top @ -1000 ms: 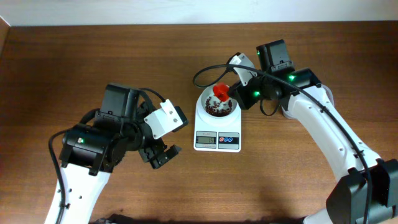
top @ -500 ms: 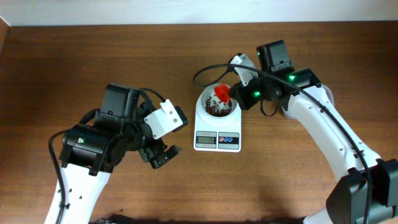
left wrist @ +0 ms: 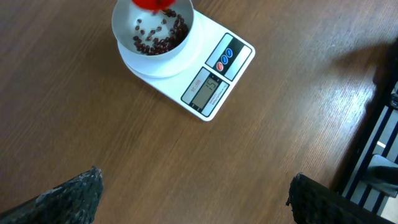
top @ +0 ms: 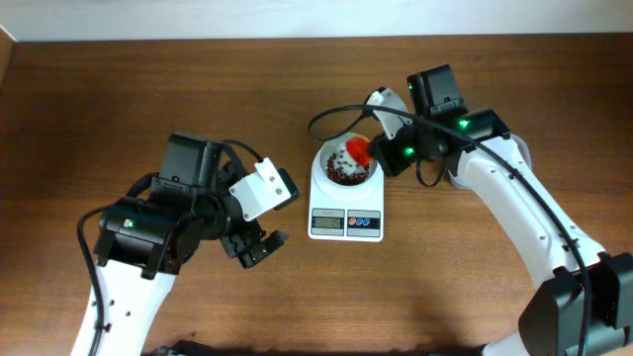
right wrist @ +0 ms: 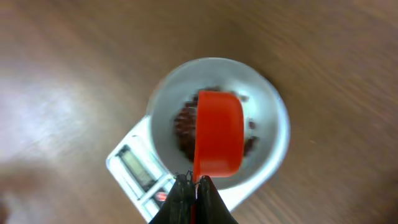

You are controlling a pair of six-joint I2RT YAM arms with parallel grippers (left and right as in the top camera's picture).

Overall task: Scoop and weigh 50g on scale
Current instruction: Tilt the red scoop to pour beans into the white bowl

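Note:
The white scale [top: 345, 222] stands mid-table with a round white bowl [top: 321, 158] on top. Dark red-brown beans [top: 341, 177] lie loose in the bowl. My right gripper [top: 376, 153] is shut on the handle of a red scoop [top: 358, 149], held over the bowl's right side. From the right wrist, the scoop [right wrist: 217, 134] covers most of the beans [right wrist: 182, 127], with the gripper [right wrist: 194, 183] pinching its handle. My left gripper [left wrist: 196, 199] hangs open and empty over bare wood, left of the scale [left wrist: 233, 65]; the bowl [left wrist: 124, 34] and beans [left wrist: 163, 38] show at top.
The scale's grey display [left wrist: 207, 92] and its blue and red buttons [left wrist: 224, 56] face the table's front. A black cable [top: 331, 111] loops behind the bowl. A dark frame [left wrist: 379, 143] stands past the table edge in the left wrist view.
The red scoop has shifted slightly to the right over the bowl, with the right gripper. The left arm has not moved.

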